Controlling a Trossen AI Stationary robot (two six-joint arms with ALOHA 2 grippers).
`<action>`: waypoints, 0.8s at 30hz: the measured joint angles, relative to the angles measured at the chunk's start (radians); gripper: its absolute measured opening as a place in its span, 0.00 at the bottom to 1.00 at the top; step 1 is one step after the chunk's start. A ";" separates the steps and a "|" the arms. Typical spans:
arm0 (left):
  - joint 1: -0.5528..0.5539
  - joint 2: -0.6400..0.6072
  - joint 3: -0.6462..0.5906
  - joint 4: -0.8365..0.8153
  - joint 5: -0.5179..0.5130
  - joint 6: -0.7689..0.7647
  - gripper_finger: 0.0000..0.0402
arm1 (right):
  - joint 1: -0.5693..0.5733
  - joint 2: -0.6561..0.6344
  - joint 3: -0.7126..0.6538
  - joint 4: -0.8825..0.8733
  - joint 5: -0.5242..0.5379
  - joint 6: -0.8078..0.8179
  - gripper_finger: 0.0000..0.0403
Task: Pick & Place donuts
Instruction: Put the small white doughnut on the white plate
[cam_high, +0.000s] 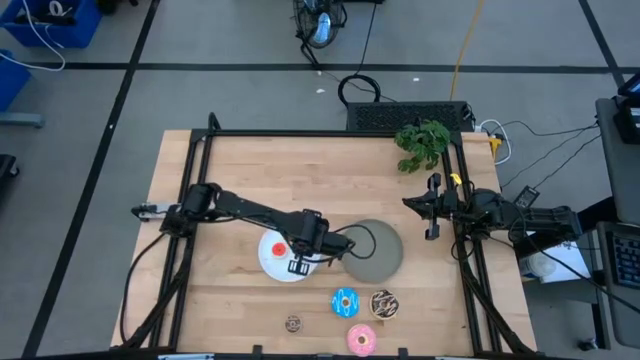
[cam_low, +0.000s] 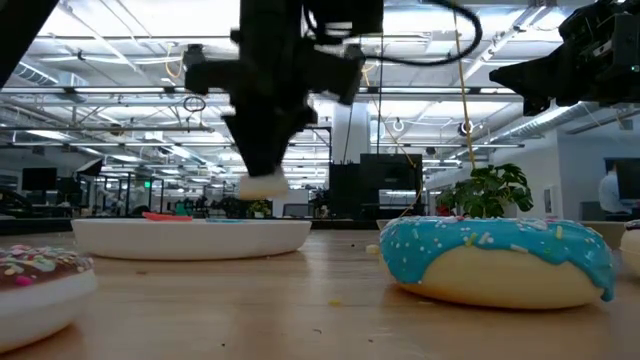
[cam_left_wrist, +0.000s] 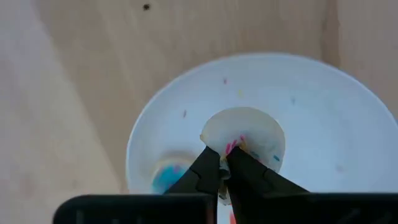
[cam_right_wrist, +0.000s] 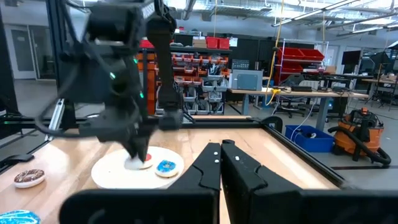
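Left wrist view says it best: the whitish-pink tiny donut (cam_left_wrist: 244, 134) sits pinched between the left gripper (cam_left_wrist: 222, 163) fingers, which are nearly together and clamped on its rim, hanging right over the white plate (cam_left_wrist: 323, 112). Low view shows that same donut off the plate surface, so it's a straight drop down and nothing sideways.

A tiny blue donut (cam_left_wrist: 166, 175) is already lying on the plate just beside the fingers, and the red one (cam_high: 278, 246) is there too. My guess is this is the release step, and the only thing that matters is letting go without landing on those two.

Outward from there: the grey plate (cam_high: 385, 262) is just right of the white one. Near the front edge sit the blue-iced donut (cam_high: 345, 302), the chocolate sprinkled donut (cam_high: 383, 304), the pink-iced donut (cam_high: 361, 339) and the tiny brown donut (cam_high: 292, 322), all closer to the left arm.

Right gripper (cam_high: 433, 208) waits at the right side, fingers shut on nothing, with a plant (cam_high: 421, 143) beyond it.
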 joint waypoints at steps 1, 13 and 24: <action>0.008 0.000 -0.026 0.030 0.016 0.009 0.05 | 0.000 0.000 0.000 0.000 0.000 -0.002 0.00; 0.024 -0.002 -0.149 0.166 0.098 0.080 0.28 | 0.000 0.000 0.000 0.000 0.000 -0.017 0.00; 0.013 -0.002 -0.067 0.089 -0.028 0.013 0.66 | 0.000 0.000 0.000 0.000 0.000 -0.017 0.00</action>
